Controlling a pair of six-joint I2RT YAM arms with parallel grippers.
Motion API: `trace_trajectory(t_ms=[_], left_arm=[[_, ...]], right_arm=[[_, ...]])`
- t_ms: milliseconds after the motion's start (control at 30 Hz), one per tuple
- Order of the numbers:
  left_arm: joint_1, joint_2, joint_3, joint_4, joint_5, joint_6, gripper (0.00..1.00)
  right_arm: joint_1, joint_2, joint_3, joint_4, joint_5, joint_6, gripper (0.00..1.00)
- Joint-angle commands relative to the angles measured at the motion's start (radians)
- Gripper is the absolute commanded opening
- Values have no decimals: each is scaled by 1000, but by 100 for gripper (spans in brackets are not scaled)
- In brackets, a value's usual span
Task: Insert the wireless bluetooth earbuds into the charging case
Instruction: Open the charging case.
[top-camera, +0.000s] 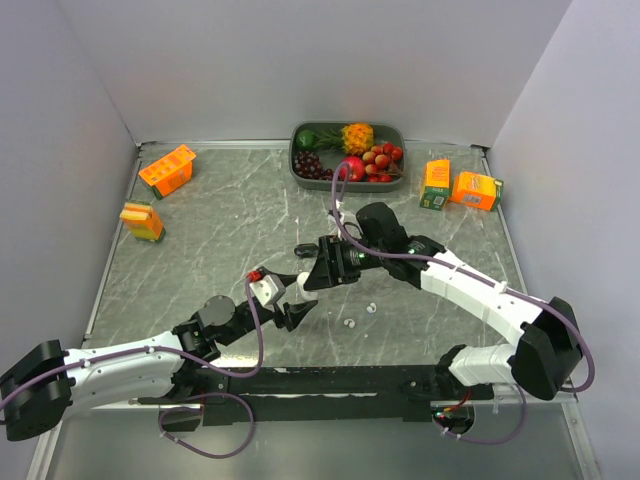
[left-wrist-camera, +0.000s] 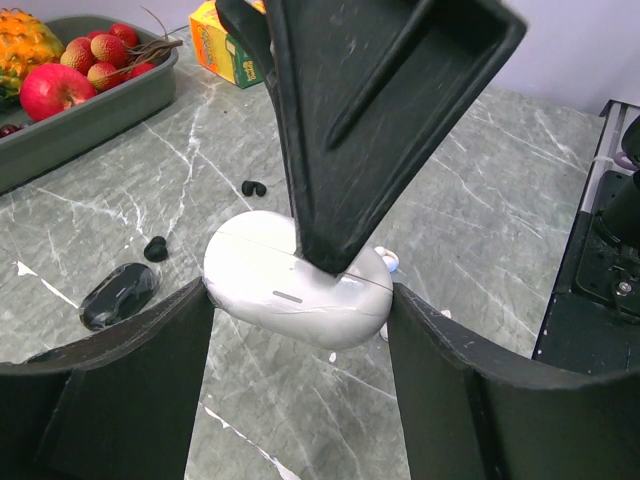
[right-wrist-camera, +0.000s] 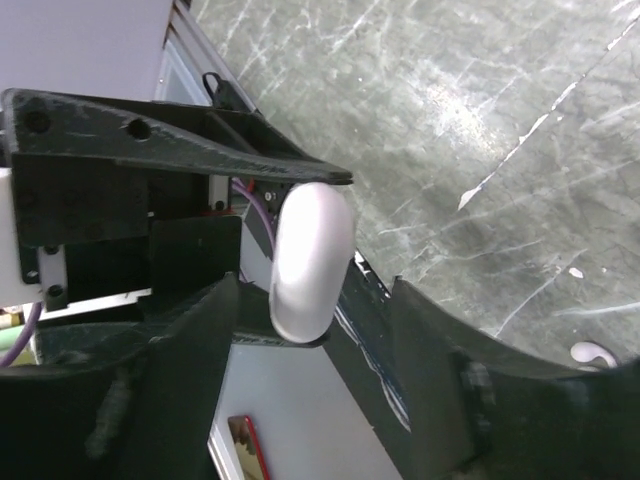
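— What's it busy with?

— The left gripper is clamped on the white case, a finger at each end, holding it well above the table. The right gripper has its jaws spread and grips nothing. One finger points down from above with its tip on the lid seam.

— So it's opening the lid?

— No, the right gripper is closing around the case to take it over from the left. The seam shows as a thin closed line, but the finger covers the middle of it, so I can't swear it hasn't cracked a little.

— And the buds?

— None are in yet. The white earbuds lie on the marble just to the right of the two grippers, close together and apart from the case. The black earbuds sit farther out, near the black case, which lies flat.

— What does the next move need?

— I'd say a firm hold from the right jaws before the left lets go of the case. That shell is glossy and rounded, and it could twist out. After that, the left jaws need to narrow a good deal for so small a bud.

— Is there room?

— It's tight on the near side. The base rail runs close behind, and the two claws crowd each other. The open marble lies beyond them, toward the tray.
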Motion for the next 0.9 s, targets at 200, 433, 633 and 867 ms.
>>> trace_trajectory(t_ms=[200,433,633,867], left_arm=[[-6,-12,23,52,16,-14,1],[-6,2,26,58,30,-31,9],[-6,13,31,60,36,-40,44],[-6,7,51,17,48,-22,67]], right_arm=[[-5,31,31,41,-18,-11,53],[-7,11,20,48,-30,-49,33],[-7,-12,37,-9,-53,-106,0],[-7,-13,127,-181,-74,-190,0]])
